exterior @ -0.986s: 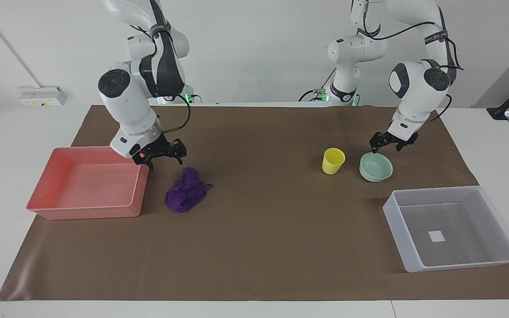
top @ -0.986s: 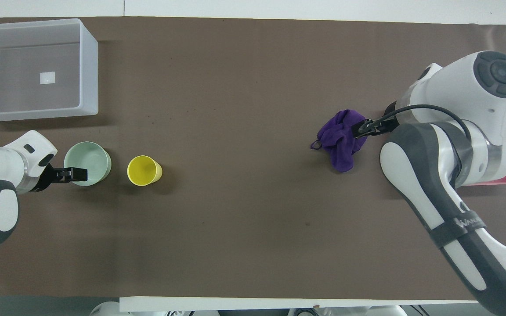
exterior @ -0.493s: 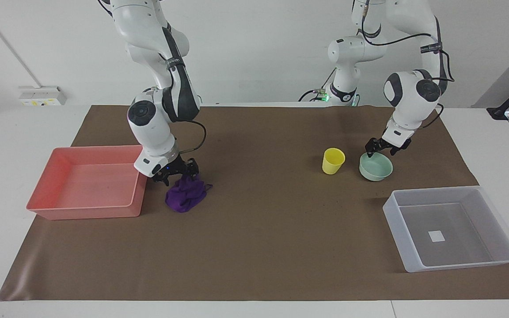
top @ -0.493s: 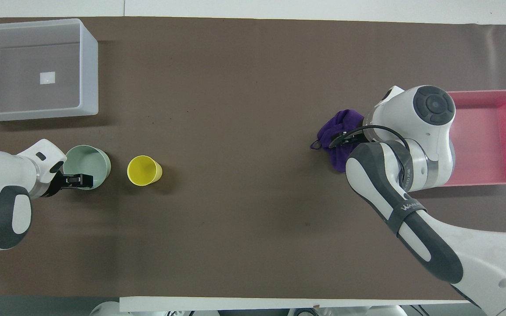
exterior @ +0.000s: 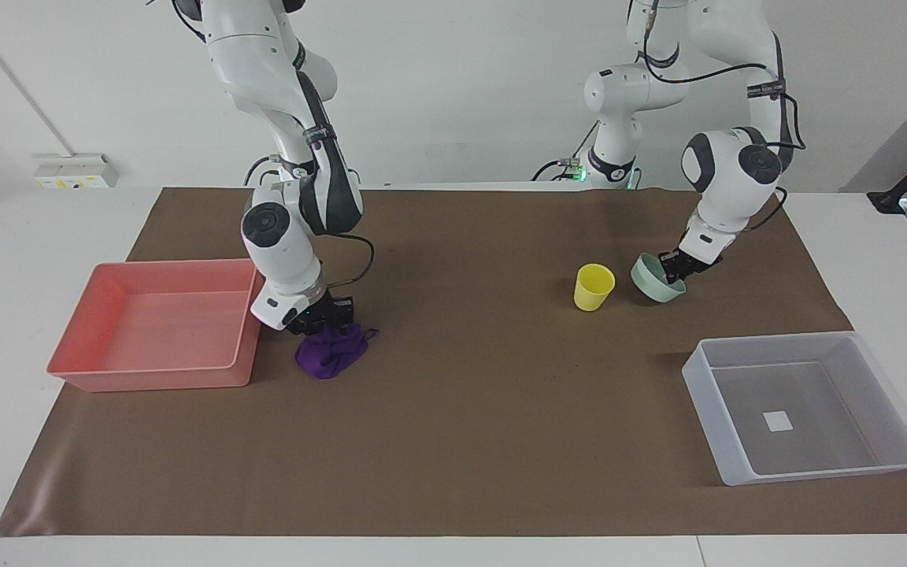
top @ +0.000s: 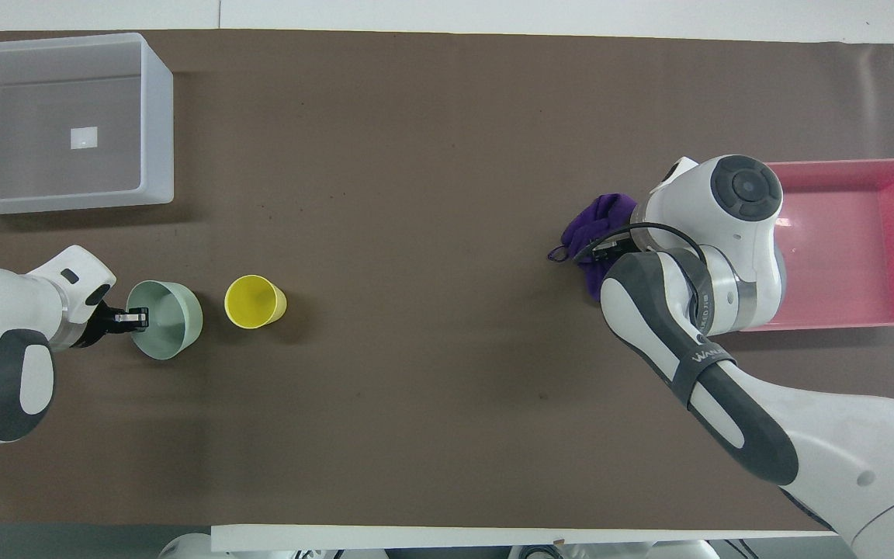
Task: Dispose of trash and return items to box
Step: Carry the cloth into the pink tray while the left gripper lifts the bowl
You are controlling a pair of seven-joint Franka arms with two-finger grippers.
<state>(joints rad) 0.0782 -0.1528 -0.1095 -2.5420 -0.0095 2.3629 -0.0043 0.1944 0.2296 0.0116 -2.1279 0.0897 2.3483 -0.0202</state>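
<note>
Left gripper [exterior: 672, 273]: pinching the rim of the mint-green bowl [exterior: 653, 282] on the side nearest the robots — the bowl is tipped, its mouth facing away from the yellow cup [exterior: 594, 287] just beside it.
Right gripper [exterior: 326, 315]: down on the robot-side top of the purple cloth wad [exterior: 331, 350], touching it; I cannot tell whether its fingers have pressed together on the fabric.
Cloth's string loop [top: 556, 255]: pokes out toward the middle of the table, away from the gripper.
Pink tray [exterior: 156, 324]: just beside the cloth, toward the right arm's end — a short sideways carry, I'd judge.
Translucent box [exterior: 806, 405]: farther from the robots than the bowl, at the left arm's end.
Key relation: each arm is on its own thing; the left one should lift the bowl outward over the box's wall.
</note>
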